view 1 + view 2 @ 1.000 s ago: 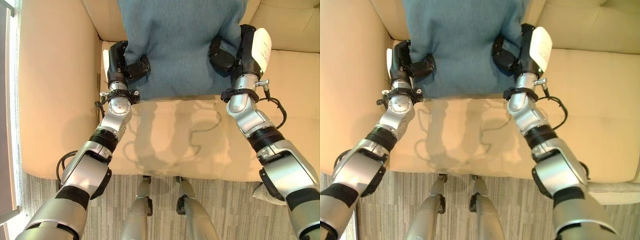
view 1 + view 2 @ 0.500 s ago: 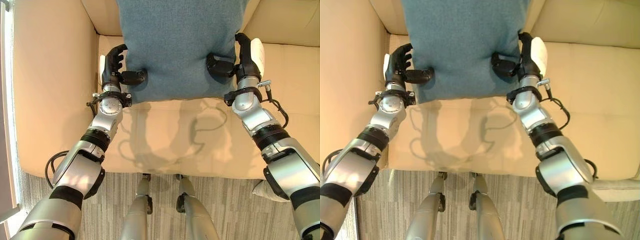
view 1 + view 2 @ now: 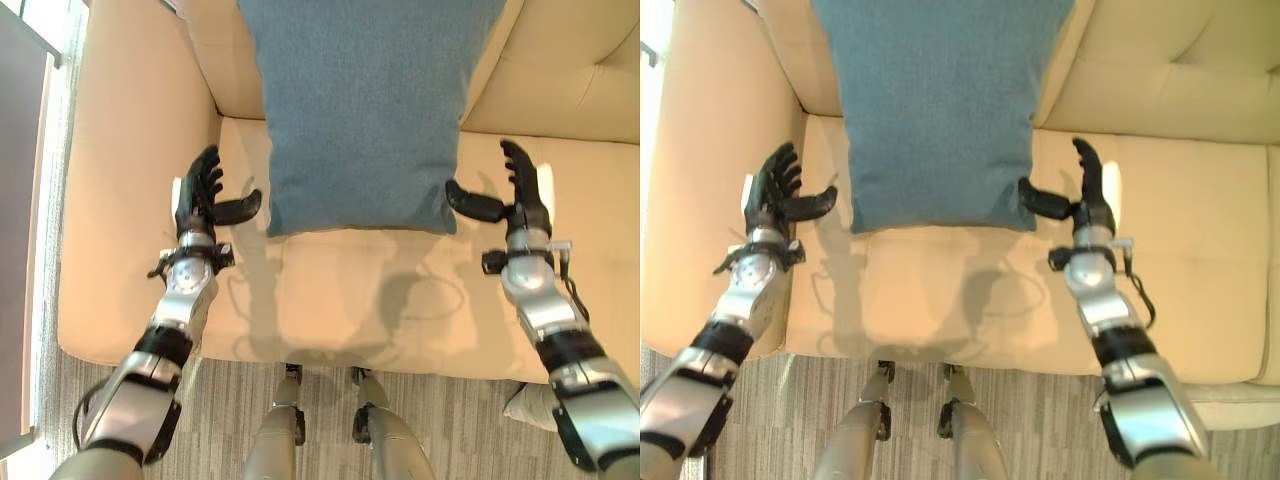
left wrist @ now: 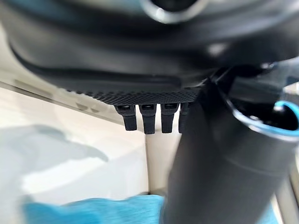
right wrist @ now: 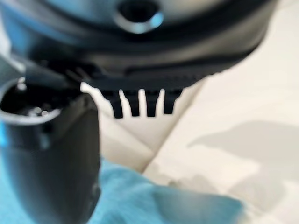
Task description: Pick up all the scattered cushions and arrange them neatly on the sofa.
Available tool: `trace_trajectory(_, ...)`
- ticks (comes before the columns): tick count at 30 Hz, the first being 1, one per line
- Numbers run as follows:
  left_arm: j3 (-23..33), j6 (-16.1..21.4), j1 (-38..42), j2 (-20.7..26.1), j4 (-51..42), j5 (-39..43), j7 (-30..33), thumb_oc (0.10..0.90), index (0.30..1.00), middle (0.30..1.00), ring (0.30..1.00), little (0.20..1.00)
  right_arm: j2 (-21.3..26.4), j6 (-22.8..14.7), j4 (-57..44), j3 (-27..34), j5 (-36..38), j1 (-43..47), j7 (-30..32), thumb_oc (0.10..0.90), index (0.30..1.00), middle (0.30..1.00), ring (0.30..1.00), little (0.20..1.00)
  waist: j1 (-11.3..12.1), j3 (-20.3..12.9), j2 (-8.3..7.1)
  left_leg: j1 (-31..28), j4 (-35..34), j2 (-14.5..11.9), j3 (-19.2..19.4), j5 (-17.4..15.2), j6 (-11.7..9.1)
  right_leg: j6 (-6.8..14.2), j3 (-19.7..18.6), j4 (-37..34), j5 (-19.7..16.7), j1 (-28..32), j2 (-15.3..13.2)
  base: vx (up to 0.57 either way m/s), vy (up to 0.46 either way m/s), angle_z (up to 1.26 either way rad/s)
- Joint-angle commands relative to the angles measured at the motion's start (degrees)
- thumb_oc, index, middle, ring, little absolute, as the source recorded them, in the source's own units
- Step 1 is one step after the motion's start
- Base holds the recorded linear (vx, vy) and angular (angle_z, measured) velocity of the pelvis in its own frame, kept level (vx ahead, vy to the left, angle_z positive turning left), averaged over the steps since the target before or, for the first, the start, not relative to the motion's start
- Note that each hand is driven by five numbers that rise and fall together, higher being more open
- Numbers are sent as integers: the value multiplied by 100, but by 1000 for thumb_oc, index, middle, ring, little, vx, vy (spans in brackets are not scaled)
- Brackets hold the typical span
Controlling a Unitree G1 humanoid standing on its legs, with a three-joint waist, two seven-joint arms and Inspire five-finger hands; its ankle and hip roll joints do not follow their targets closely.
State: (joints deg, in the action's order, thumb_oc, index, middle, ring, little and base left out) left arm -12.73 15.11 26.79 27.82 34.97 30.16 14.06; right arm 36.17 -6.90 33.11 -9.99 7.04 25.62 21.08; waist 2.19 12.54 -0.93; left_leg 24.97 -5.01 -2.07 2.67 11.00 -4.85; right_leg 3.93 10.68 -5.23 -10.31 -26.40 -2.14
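Leaning on the sofa back, blue cushion — between both hands' spread fingers, untouched

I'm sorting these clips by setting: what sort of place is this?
Probably a living room or lounge. A cream sofa with a wide armrest stands on grey striped carpet, and a blue cushion leans against its backrest. The left hand and right hand are open beside the cushion.

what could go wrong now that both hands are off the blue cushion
1. The blue cushion leans against the sofa backrest unsupported; it might slump forward.
2. The right hand thumb sits very near the cushion's corner, so withdrawing could snag it.
3. The left hand is open, beside the armrest, and might brush it.
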Motion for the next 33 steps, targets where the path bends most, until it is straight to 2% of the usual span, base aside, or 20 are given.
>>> trace_trajectory(1, 244, 314, -787, -56, -25, -349, -361, 800, 900, 900, 900, 900, 2, -365, 3, 448, -326, -994, -176, 800, 900, 900, 900, 900, 60, -828, -337, -337, 1, 64, 96, -780, -286, 636, 40, 23, 635, 476, -153, 21, 1, 4)
trace_trajectory(3, 436, 203, -1445, -148, -44, -530, -559, 800, 900, 900, 900, 900, -93, -298, -5, 549, -539, -1595, -398, 800, 900, 900, 900, 900, 79, -834, -326, -608, 1, 48, 143, -829, -273, 617, 48, 23, 709, 743, -168, 52, -3, 2)
trace_trajectory(5, 436, 201, -1451, -147, -51, -531, -557, 800, 900, 900, 900, 900, -95, -296, -12, 552, -540, -1601, -398, 800, 900, 900, 900, 900, 69, -846, -329, -585, 1, 57, 135, -806, -268, 618, 55, 23, 695, 725, -178, 40, -3, -8)
trace_trajectory(7, 439, -47, -2337, -277, 321, -1256, -904, 800, 900, 900, 900, 900, -436, -233, 287, 526, -857, -2391, -788, 800, 900, 900, 900, 900, 98, -958, -293, -1062, 1, 37, 201, -875, -238, 587, 91, 23, 805, 1194, -188, 108, -10, -2)
trace_trajectory(8, 440, -98, -2463, -359, 541, -1401, -945, 800, 900, 900, 900, 900, -520, -228, 428, 478, -941, -2517, -844, 800, 900, 900, 900, 900, 110, -964, -282, -1209, 1, 30, 227, -899, -229, 579, 105, 23, 829, 1337, -181, 55, -8, 5)
trace_trajectory(9, 440, -98, -2462, -359, 541, -1401, -945, 800, 900, 900, 900, 900, -520, -228, 428, 478, -941, -2517, -844, 800, 900, 900, 900, 900, 111, -958, -282, -1216, 1, 30, 228, -900, -229, 579, 105, 23, 830, 1343, -180, 0, 0, 0)
trace_trajectory(12, 437, -274, -2672, -677, 1516, -1916, -966, 800, 900, 900, 900, 900, -870, -121, 1288, 214, -1112, -2689, -1001, 800, 900, 900, 900, 900, 166, -966, -225, -1703, 1, 43, 266, -969, -165, 527, 122, 62, 904, 1818, -143, 0, 0, 0)
trace_trajectory(13, 437, -274, -2672, -677, 1516, -1916, -966, 800, 900, 900, 900, 900, -870, -121, 1288, 214, -1112, -2689, -1001, 800, 900, 900, 900, 900, 166, -965, -225, -1704, 1, 43, 267, -970, -165, 527, 122, 62, 904, 1819, -143, 0, 0, 0)
trace_trajectory(15, 512, -428, -2717, -880, 2484, -2345, -966, 800, 900, 900, 900, 900, -1173, -77, 2044, 95, -1110, -2773, -1090, 800, 900, 900, 900, 900, 220, -1013, -181, -2098, 1, 43, 260, -1044, -112, 463, 93, 233, 1076, 2195, -103, 0, 0, 0)
trace_trajectory(17, 627, -473, -2723, -932, 2819, -2416, -942, 800, 900, 900, 900, 900, -1314, -33, 2424, 84, -1058, -2776, -1129, 800, 900, 900, 900, 900, 241, -1022, -165, -2267, 1, 35, 252, -1088, -95, 443, 55, 305, 1141, 2326, -71, 0, -16, 1)
trace_trajectory(21, 731, -533, -2681, -940, 3214, -2581, -890, 800, 900, 900, 900, 900, -1534, -8, 2948, 175, -820, -2796, -1145, 800, 900, 900, 900, 900, 245, -962, -155, -2451, 1, -27, 254, -1093, -103, 390, -28, 331, 1250, 2538, 14, -7, -56, 1)
trace_trajectory(26, 674, -536, -2560, -953, 3370, -2660, -851, 800, 900, 900, 900, 900, -1567, 12, 3285, 226, -606, -2716, -1150, 800, 900, 900, 900, 900, 207, -834, -160, -2400, 88, -51, 298, -992, -119, 366, 19, 282, 1264, 2534, 12, -117, -39, 4)
trace_trajectory(27, 635, -561, -2519, -998, 3405, -2686, -875, 800, 900, 900, 900, 900, -1543, 35, 3410, 238, -582, -2710, -1159, 800, 900, 900, 900, 900, 174, -762, -233, -2217, 667, 40, 249, -1381, -21, 354, 32, 398, 1210, 2393, -110, -246, -8, 6)
trace_trajectory(28, 635, -560, -2518, -998, 3406, -2686, -875, 800, 900, 900, 900, 900, -1542, 34, 3411, 238, -582, -2709, -1159, 800, 900, 900, 900, 900, 171, -766, -229, -2191, 708, 36, 245, -1406, -20, 354, 36, 403, 1214, 2385, -109, -263, 7, 6)
trace_trajectory(30, 645, -556, -2533, -1070, 3460, -2696, -929, 800, 900, 900, 900, 900, -1521, 28, 3544, 264, -604, -2718, -1164, 800, 900, 900, 900, 900, 124, -740, -283, -2176, 1281, 188, 85, -1843, 21, 354, 19, 465, 1153, 2244, -211, -200, 62, 12)
trace_trajectory(31, 659, -569, -2575, -1145, 3471, -2652, -953, 800, 900, 900, 900, 900, -1498, 49, 3610, 309, -613, -2745, -1177, 800, 900, 900, 900, 900, 103, -740, -237, -2359, 1565, 254, -128, -2047, 35, 349, -67, 535, 1097, 2184, -213, -165, 88, 15)
trace_trajectory(33, 655, -562, -2588, -1170, 3475, -2623, -961, 800, 900, 900, 900, 900, -1507, 71, 3629, 322, -616, -2749, -1199, 800, 900, 900, 900, 900, 59, -780, -202, -2491, 1493, 278, -275, -2062, 41, 354, -114, 572, 1067, 2103, -208, -114, 108, -1)
